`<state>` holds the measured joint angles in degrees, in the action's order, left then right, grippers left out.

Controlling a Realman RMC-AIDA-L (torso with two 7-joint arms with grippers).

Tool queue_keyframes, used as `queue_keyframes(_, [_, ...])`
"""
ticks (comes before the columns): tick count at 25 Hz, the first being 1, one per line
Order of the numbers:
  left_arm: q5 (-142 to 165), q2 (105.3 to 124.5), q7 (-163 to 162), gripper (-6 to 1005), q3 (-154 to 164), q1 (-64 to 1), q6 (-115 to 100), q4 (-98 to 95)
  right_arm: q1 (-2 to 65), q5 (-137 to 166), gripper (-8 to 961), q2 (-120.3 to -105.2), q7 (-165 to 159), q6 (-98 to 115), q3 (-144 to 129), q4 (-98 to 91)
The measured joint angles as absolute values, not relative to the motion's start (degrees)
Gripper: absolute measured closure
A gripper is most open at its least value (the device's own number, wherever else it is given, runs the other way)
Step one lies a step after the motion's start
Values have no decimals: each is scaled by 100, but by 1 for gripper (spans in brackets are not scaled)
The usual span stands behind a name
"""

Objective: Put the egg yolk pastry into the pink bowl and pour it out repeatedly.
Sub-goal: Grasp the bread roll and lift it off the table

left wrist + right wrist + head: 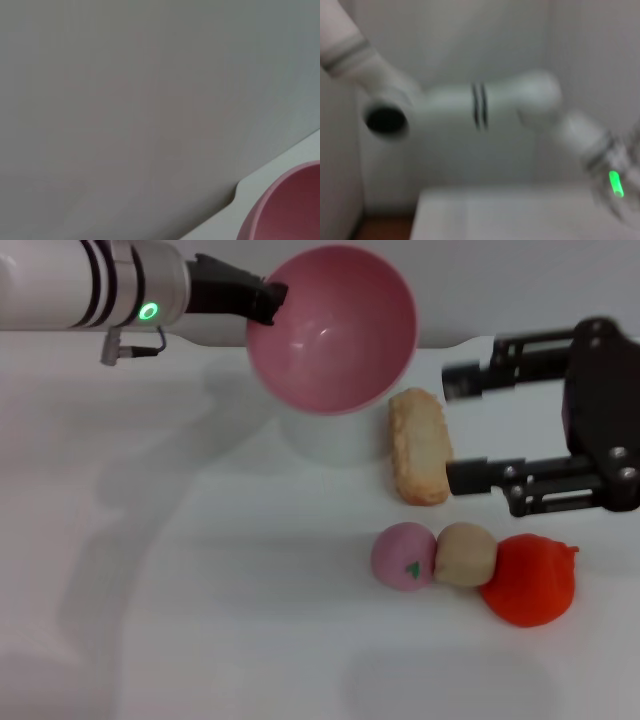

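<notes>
Matte beige egg yolk pastry point(466, 554) lies tabled; left gripper point(272, 298) clamps tilted pink bowl point(335, 330), right gripper point(462, 430) spread.

Bright, even light — soft shadows (right wrist view blurred)

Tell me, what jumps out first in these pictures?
The big pink bowl, held up off the table and tipped toward the camera by the left gripper clamped on its rim, looks empty. Below it, three balls touch in a row: pink ball, egg yolk pastry, orange ball. The right gripper hangs open beside the long bread.
</notes>
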<state>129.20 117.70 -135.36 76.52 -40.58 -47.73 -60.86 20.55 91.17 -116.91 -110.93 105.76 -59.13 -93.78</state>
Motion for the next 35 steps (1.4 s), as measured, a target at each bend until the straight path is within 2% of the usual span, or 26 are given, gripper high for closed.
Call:
queue_keyframes(3, [12971, 11769, -13572, 956, 7643, -4034, -4807, -6075, 2614, 10708, 278, -11653, -12390, 11130, -5946, -10039])
queue_keyframes(9, [13084, 11759, -13610, 956, 7606, -4015, -4894, -6052, 3270, 13623, 277, -11864, -13023, 11315, -6902, -9836])
queue_keyframes(24, [13122, 11768, -13736, 955, 7613, -3962, -5105, -5973, 3569, 14994, 306, -11894, -13400, 8568, -9066, -7834])
queue_keyframes(35, [13127, 11773, -13831, 956, 7649, -3906, -5096, -6020, 3739, 14971, 336, -11900, -13436, 8115, -9419, -7079])
